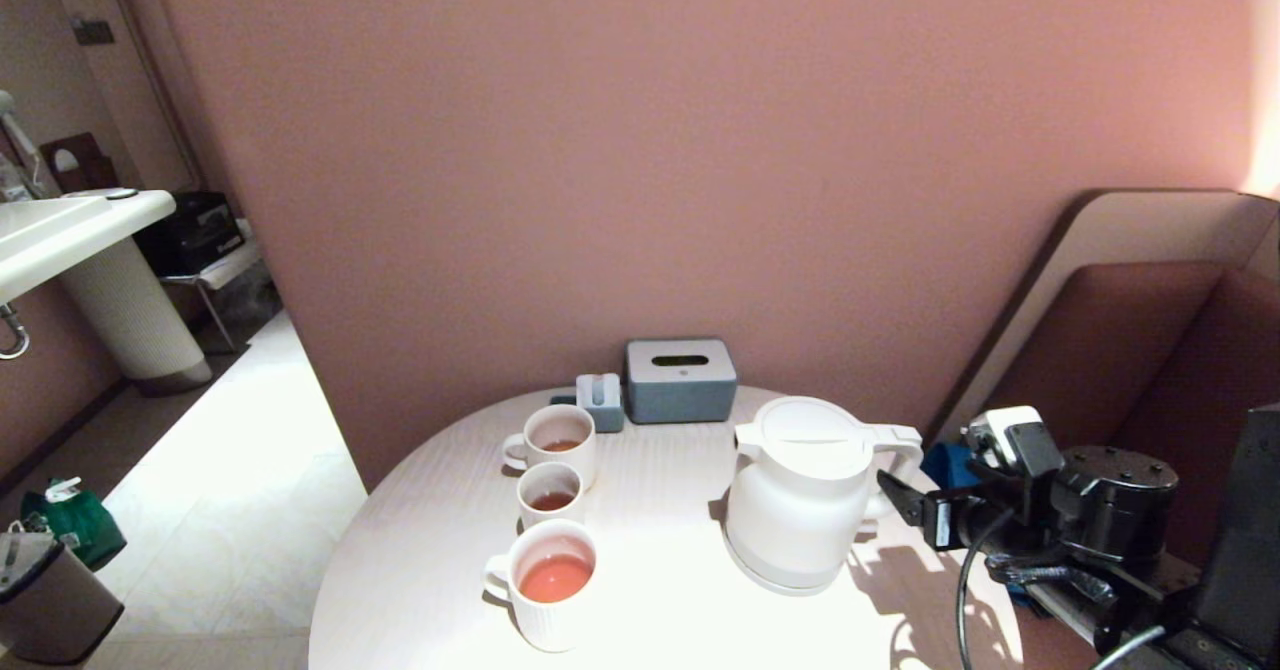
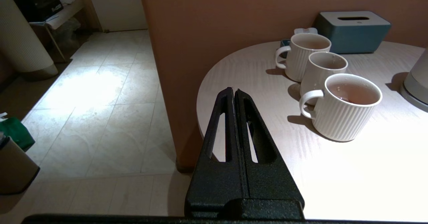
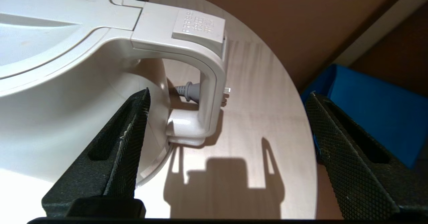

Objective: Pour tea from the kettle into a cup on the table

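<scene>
Right gripper (image 3: pixel 227 143) fingers were wide open, empty, straddling the kettle handle (image 3: pixel 209 83) without contact. Kettle (image 1: pixel 800 490) sat on its base on the worktop (image 1: pixel 650 590), near three cups. Approach step; next: advance, close on handle. Left gripper (image 2: pixel 234 95) closed, idle off the worktop edge.

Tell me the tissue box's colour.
Grey-blue tissue box, clearest in the head view.

White kettle (image 1: pixel 800 495); 3 white ribbed cups; orange-red tea (image 1: pixel 556 578)

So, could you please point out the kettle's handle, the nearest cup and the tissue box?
kettle handle (image 3: pixel 210 73): right wrist view, on its upright bar.
nearest cup (image 1: pixel 550 615): head view, on its ribbed wall.
tissue box (image 1: pixel 680 390): head view, on its front face.
</scene>
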Available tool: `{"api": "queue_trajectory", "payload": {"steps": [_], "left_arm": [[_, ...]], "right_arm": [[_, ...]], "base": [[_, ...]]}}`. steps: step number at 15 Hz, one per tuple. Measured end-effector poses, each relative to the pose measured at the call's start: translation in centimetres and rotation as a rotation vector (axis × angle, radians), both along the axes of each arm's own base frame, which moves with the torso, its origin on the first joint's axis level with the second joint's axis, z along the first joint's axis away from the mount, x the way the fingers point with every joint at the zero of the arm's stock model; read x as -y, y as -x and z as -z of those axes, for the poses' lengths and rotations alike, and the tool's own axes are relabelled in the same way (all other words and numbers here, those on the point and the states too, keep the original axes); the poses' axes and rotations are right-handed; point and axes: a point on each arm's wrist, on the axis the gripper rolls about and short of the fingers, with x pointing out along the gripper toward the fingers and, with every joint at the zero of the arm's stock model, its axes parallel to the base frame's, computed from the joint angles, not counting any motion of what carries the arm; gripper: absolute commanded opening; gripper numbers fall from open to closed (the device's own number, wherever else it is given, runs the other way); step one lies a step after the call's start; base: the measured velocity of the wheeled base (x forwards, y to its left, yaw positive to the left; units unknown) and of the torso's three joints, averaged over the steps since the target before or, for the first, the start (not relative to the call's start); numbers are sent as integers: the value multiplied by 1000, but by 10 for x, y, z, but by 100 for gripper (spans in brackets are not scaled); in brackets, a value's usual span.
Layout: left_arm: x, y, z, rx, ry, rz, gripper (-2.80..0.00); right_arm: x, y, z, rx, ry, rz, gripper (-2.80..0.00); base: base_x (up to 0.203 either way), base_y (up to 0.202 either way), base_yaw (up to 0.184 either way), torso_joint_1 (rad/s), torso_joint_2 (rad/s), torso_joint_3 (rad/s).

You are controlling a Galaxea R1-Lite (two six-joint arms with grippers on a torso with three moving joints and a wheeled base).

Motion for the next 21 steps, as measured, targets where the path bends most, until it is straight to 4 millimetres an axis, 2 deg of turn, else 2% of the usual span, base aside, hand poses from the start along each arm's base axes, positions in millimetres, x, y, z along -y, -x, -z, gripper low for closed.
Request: {"api": "queue_trajectory", "payload": {"steps": [2,6,12,17,21], "left_arm": [[0,0,0,0,0,0,-280],[0,0,0,0,0,-1,-280],[0,0,0,0,0,0,-280],[0,0,0,0,0,0,-280],[0,0,0,0,0,0,-280]], "right_arm": [[3,10,-8,15,1,3,0],[9,44,-22,22,-5,7,0],[17,80,-52,49,-1,60,0],[29,125,-89,127,138,270,0],[44,179,-102,156,263,542,0]], "base": [[0,0,0,0,0,0],[0,0,0,0,0,0],[0,0,0,0,0,0],[0,0,0,0,0,0],[0,0,0,0,0,0]]}}
